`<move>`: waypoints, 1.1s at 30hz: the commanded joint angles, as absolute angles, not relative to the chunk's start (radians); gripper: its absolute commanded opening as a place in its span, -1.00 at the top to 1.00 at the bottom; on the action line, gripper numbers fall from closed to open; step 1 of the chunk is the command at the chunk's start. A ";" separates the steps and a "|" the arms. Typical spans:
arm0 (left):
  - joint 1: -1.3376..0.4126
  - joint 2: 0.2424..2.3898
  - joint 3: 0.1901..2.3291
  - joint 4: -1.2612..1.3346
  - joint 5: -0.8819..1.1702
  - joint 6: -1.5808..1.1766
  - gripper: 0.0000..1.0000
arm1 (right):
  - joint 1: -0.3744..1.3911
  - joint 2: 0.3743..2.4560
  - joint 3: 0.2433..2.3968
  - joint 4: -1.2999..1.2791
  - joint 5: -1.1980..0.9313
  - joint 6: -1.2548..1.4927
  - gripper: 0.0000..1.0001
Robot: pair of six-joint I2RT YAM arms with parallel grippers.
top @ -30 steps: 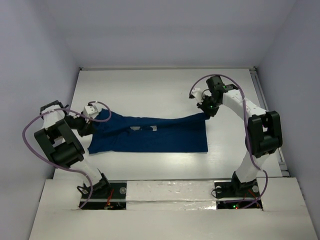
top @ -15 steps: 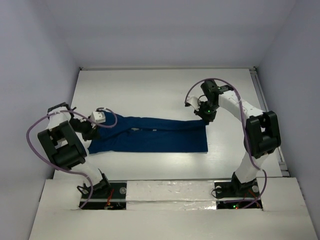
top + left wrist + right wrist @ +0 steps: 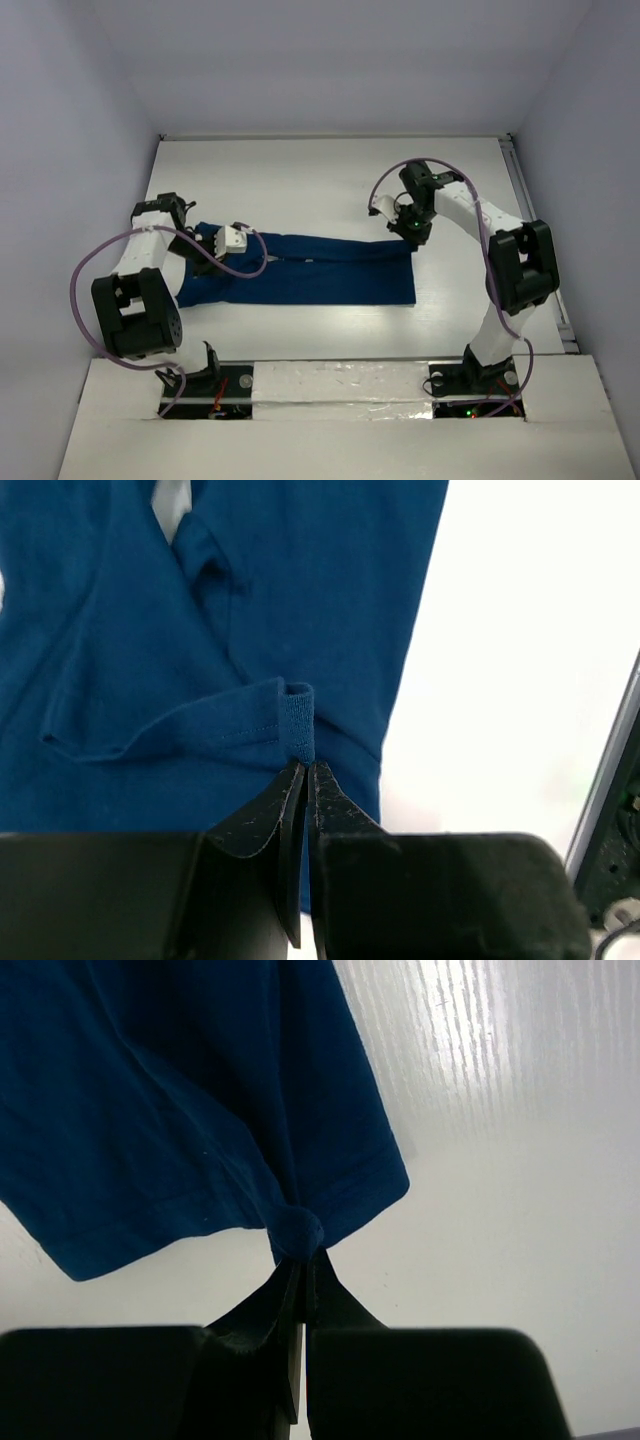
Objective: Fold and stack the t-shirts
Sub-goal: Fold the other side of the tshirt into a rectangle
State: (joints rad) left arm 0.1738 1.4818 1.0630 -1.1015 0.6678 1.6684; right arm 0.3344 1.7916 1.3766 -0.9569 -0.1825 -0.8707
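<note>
The dark navy-blue t-shirt [image 3: 310,275] lies stretched across the table's middle, its far edge lifted and drawn over the near part. My left gripper [image 3: 248,242] is shut on a fold of the shirt's hem, which shows pinched at its tips in the left wrist view [image 3: 297,735]. My right gripper [image 3: 410,235] is shut on the shirt's far right corner, bunched at its tips in the right wrist view [image 3: 296,1230]. The printed graphic is mostly hidden.
The white table [image 3: 300,180] is walled at the back and sides. A metal rail [image 3: 535,230] runs along its right edge. Purple cables loop from both arms, one lying over the shirt [image 3: 240,268].
Both grippers have carried the shirt's far edge toward the middle. The left gripper has swung right over the shirt; the right gripper has moved slightly left and nearer. The shirt looks about as wide as before.
</note>
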 commanded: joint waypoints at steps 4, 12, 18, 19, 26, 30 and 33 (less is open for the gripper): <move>0.184 1.519 1.063 -1.146 0.549 1.629 1.00 | 0.357 1.758 1.370 -0.988 -0.153 -0.907 0.88; 0.193 1.565 1.008 -1.146 0.431 1.611 0.99 | 0.367 1.735 1.351 -1.014 -0.117 -0.911 0.91; 0.212 1.569 1.023 -1.146 0.405 1.612 0.55 | 0.367 1.724 1.321 -1.003 -0.078 -0.908 0.51; 0.221 1.565 1.038 -1.147 0.417 1.612 0.53 | 0.367 1.724 1.321 -1.006 -0.078 -0.907 0.38; 0.245 1.600 1.216 -1.143 0.598 1.594 0.41 | 0.376 1.717 1.335 -1.055 -0.132 -0.910 -0.11; 0.256 1.680 1.334 -1.143 0.673 1.554 0.39 | 0.376 1.698 1.354 -1.095 -0.173 -0.925 -0.10; 0.256 1.730 1.379 -1.141 0.699 1.534 0.39 | 0.376 1.675 1.353 -1.117 -0.175 -0.930 -0.09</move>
State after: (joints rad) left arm 0.2508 1.6924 1.3312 -1.0962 0.6106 1.5600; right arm 0.3679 1.7393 1.3262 -1.0599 -0.1440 -0.9051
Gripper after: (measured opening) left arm 0.305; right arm 0.547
